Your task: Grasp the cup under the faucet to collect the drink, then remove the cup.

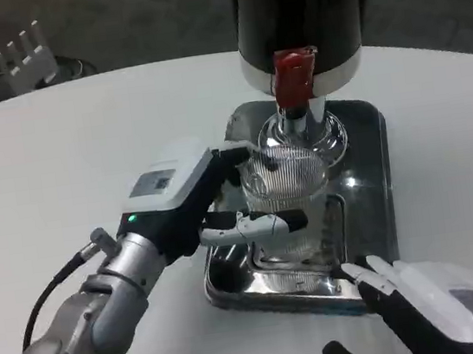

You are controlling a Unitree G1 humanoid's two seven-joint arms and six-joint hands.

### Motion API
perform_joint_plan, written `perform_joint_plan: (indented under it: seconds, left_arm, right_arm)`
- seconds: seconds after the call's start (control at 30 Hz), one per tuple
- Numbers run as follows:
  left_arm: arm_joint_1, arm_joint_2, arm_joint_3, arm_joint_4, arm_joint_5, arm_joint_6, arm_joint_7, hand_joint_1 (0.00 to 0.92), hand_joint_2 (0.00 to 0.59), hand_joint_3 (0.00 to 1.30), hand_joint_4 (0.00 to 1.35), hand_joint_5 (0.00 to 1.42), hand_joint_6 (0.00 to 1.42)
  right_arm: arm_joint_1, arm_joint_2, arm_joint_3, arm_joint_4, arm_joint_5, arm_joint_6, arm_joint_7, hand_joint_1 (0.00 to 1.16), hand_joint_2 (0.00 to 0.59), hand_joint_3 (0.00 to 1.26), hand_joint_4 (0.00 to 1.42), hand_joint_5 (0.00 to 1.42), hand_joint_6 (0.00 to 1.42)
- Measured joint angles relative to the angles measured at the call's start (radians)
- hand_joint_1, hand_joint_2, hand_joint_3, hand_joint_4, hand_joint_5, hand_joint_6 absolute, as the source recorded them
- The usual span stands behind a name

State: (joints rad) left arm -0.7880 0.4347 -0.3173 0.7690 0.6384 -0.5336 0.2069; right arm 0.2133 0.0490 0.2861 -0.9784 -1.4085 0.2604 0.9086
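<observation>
- Both our hands are in view: our left hand (189, 202) is letting go of the ribbed glass cup (287, 196) under the red faucet (294, 74).
- Our right hand (433, 308) hovers beside the metal tray (368, 168), fingers apart, holding nothing.

White round table (56, 131) carries a shiny metal tray (367, 177) right of centre. A dark drink dispenser (302, 11) rises at the tray's far end; whether its base sits on the tray or the table can't be told. Right hand (436, 303) is at the near edge, just beside the tray's front corner.

One cup (286, 192), one tray (371, 203), one dispenser (302, 11), two hands.
</observation>
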Motion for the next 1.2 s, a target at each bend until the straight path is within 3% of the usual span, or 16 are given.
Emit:
perform_joint_plan:
  seconds: [0.23,0.37,0.83,1.0,1.2]
  left_arm:
    - [-0.012,0.0,-0.001,0.025,-0.001,-0.02,0.0,0.165,0.054,0.39,0.25,0.42,0.59]
    - [-0.012,0.002,0.004,0.03,-0.011,-0.057,0.0,0.149,0.053,0.34,0.15,0.35,0.5]
    - [0.01,0.064,0.047,-0.033,-0.051,-0.093,-0.002,0.139,0.055,0.33,0.15,0.35,0.47]
    - [0.093,0.102,0.121,-0.152,-0.131,-0.108,-0.029,0.069,0.069,0.32,0.18,0.35,0.47]
    - [0.162,0.11,0.22,-0.282,-0.282,-0.118,-0.103,0.014,0.088,0.33,0.27,0.36,0.49]
  right_arm:
    - [-0.012,0.001,-0.001,0.003,-0.002,0.004,0.003,0.34,0.459,0.1,0.0,0.0,0.0]
    - [-0.014,0.001,0.0,0.009,-0.009,0.01,0.003,0.34,0.459,0.1,0.0,0.0,0.0]
    - [-0.031,0.001,0.003,0.029,-0.008,0.02,0.002,0.34,0.461,0.11,0.0,0.01,0.0]
    - [-0.043,0.002,-0.009,0.029,0.028,0.034,-0.027,0.35,0.447,0.12,0.0,0.04,0.0]
    - [-0.106,0.007,-0.049,0.04,0.072,0.059,-0.039,0.36,0.44,0.12,0.01,0.06,0.0]
